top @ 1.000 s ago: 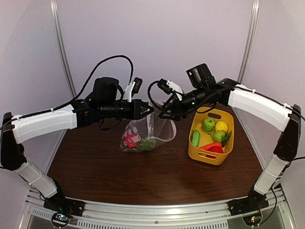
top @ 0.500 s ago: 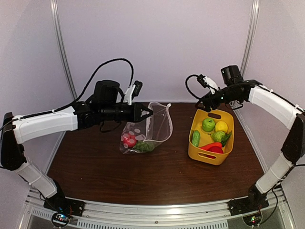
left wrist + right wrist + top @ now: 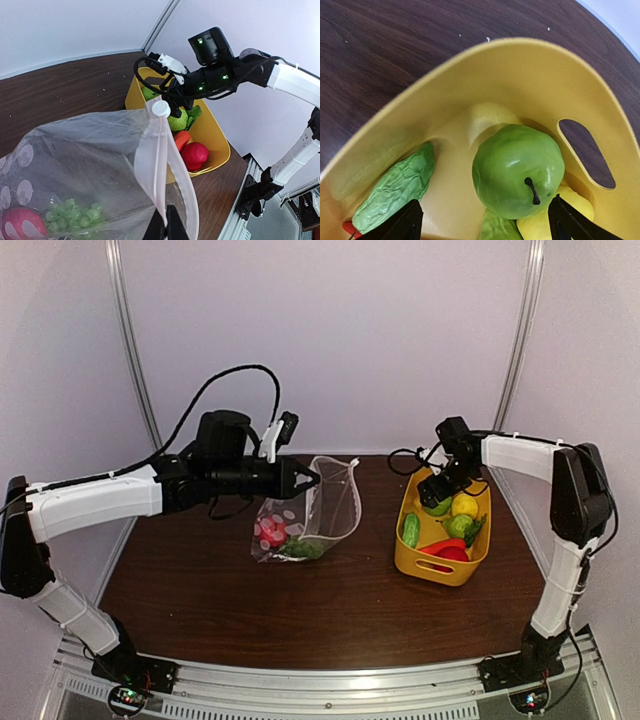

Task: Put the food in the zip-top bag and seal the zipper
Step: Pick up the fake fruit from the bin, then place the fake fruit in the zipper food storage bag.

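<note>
the zip-top bag (image 3: pixel 328 508), toward the far edge of the worktop (image 3: pixel 300 610), is pinched at the zipper (image 3: pixel 158 165) by the left gripper (image 3: pixel 163 227). the right gripper (image 3: pixel 485 212) is spread over a green apple (image 3: pixel 517 170) in the basket (image 3: pixel 530 65) near the right edge; it should be lowered around the apple, then closed gently.

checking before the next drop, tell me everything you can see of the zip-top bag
The zip-top bag is clear, crinkly plastic printed with white dots. Its mouth gapes open, its rim pinched and held up by the shut left gripper, while its bottom sags on the brown table. Inside lie a red apple and green grapes.
</note>
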`<state>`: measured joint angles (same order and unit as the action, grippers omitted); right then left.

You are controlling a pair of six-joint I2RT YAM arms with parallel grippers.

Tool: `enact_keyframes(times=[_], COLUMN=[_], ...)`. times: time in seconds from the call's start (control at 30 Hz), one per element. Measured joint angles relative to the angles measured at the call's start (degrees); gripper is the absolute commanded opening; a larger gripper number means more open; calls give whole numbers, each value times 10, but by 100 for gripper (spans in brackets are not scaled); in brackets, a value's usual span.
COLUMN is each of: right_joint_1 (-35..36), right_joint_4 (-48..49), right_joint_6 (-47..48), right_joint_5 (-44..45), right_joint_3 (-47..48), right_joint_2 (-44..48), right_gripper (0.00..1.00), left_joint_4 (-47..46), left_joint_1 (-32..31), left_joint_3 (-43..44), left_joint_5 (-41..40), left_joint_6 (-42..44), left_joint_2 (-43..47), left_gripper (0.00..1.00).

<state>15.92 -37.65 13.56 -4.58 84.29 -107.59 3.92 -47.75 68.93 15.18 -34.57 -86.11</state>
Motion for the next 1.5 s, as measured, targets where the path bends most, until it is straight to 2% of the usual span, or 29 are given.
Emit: enact_keyframes(times=[0.37,0.43,0.53,0.67,0.83,0.93,1.07,1.17,1.27,1.37,1.5], right_joint_1=[-25,-29,-32,-34,-34,-34,-27,19,122,203,251], right_joint_4=[17,26,39,61,48,34,5,-16,-23,-33,-42], right_joint_6=[-20,-20,-18,-20,-11,9,43,61,73,78,86], right_joint_5=[25,23,12,-19,-41,-61,-132,-185,-242,-282,-301], right_joint_3=[10,10,9,-11,-50,-71,-77,-67,-54,-35,13], right_joint_2=[-58,-68,-75,-62,19,112,239,294,313,302,251], right_gripper=[89,84,66,54,53,54,55,57,57,57,57], left_joint_4=[0,0,0,-1,0,0,0,0,0,0,2], left_joint_1=[0,0,0,0,0,0,0,0,0,0,-3], left_joint_3=[-8,-9,-10,-10,-10,-10,-10,-10,-10,-9,-5], left_joint_5=[0,0,0,0,0,0,1,1,0,1,0], left_joint_6=[0,0,0,0,0,0,0,0,0,0,0], left_joint_2=[3,3,3,3,3,3,3,3,-1,-4,-5], left_gripper=[0,0,0,0,0,0,0,0,0,0,0])
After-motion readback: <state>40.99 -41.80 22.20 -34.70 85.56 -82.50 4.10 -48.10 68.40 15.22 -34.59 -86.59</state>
